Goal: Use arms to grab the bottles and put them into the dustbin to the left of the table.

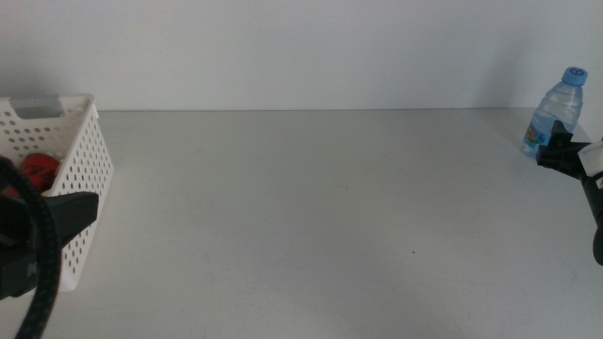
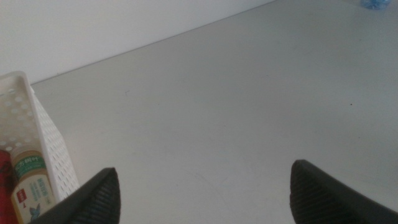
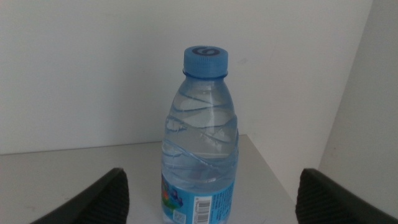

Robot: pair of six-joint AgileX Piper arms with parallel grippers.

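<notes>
Here we see the right gripper (image 3: 208, 193) at the far right corner of the grey table (image 1: 311, 207), its jaws spread wide on either side of a small clear water bottle (image 3: 202, 140) with a blue cap (image 3: 206, 61). The bottle stands upright between the two jaws, and neither jaw touches it in the wrist view. From the middle view we find the same bottle (image 1: 555, 121) at the table's far right edge by the white wall, with the right gripper (image 1: 565, 151) just in front of it.

Across the table, the left gripper (image 2: 205, 193) hangs by the near side of the white basket (image 1: 80, 160) at the left edge, its jaws also wide apart and holding nothing. Inside the basket we make out a red can (image 1: 38, 169), and the left wrist view shows a yellow tea bottle (image 2: 32, 186) with a green and white label lying beside it against the perforated wall (image 2: 53, 149). A thick black cable (image 1: 42, 254) loops in front of the left arm in the middle view.
</notes>
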